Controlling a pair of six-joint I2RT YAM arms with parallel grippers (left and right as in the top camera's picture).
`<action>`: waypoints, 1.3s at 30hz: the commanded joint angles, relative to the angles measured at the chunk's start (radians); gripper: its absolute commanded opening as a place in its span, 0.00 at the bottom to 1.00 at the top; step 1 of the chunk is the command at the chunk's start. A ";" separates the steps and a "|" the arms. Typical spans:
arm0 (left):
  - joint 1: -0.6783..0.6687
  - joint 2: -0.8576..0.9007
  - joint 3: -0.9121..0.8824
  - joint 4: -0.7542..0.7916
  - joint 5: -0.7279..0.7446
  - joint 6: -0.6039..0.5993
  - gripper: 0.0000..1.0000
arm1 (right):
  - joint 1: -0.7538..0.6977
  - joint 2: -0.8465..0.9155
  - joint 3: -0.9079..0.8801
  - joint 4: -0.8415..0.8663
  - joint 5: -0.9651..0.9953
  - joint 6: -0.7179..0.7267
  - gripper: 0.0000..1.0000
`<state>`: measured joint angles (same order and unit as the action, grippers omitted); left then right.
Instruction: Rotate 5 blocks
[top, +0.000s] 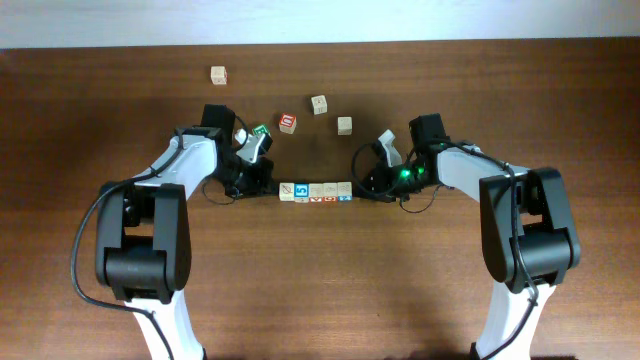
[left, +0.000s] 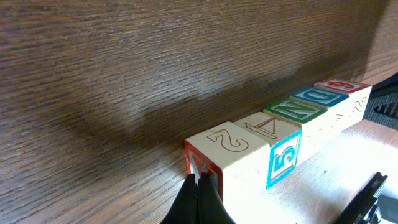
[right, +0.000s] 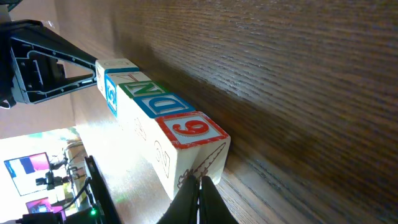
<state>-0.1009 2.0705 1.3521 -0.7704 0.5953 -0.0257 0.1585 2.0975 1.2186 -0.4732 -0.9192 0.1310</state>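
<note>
Blocks (top: 316, 191): five in one touching row at centre of bench (top: 500, 80). Pressed at the nine o'clock end by left fingers (left: 208, 202), at three by right fingers (right: 189, 208), both pinched shut, holding nothing. Seemingly braced for turning; rotation apparently not begun. Spare cubes (top: 319, 104) toward twelve.

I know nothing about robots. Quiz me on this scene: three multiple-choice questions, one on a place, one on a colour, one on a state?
1. Where is the row of pale wooden letter cubes?
A. Between the two grippers.
B. Stacked in a tower.
C. At the far edge.
2. What colour frames the cube face printed N?
A. Red.
B. Green.
C. Yellow.
3. How are the left gripper and right gripper?
A. Both wide open.
B. One open.
C. Both shut.
1 A: a gripper sits at each end.
2 B: its border is green.
3 C: each pair of fingertips meets.
</note>
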 joint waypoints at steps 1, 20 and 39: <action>-0.003 0.000 0.018 -0.001 0.023 0.019 0.00 | -0.001 0.004 -0.009 0.004 0.027 0.028 0.04; -0.003 0.000 0.018 -0.001 0.023 0.019 0.00 | 0.028 0.004 -0.014 0.026 0.085 0.080 0.04; -0.003 0.000 0.018 0.000 0.023 0.019 0.00 | 0.075 -0.006 -0.014 0.061 0.048 0.079 0.05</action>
<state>-0.0948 2.0705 1.3521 -0.7704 0.5831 -0.0257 0.1978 2.0975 1.2095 -0.4206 -0.8360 0.2100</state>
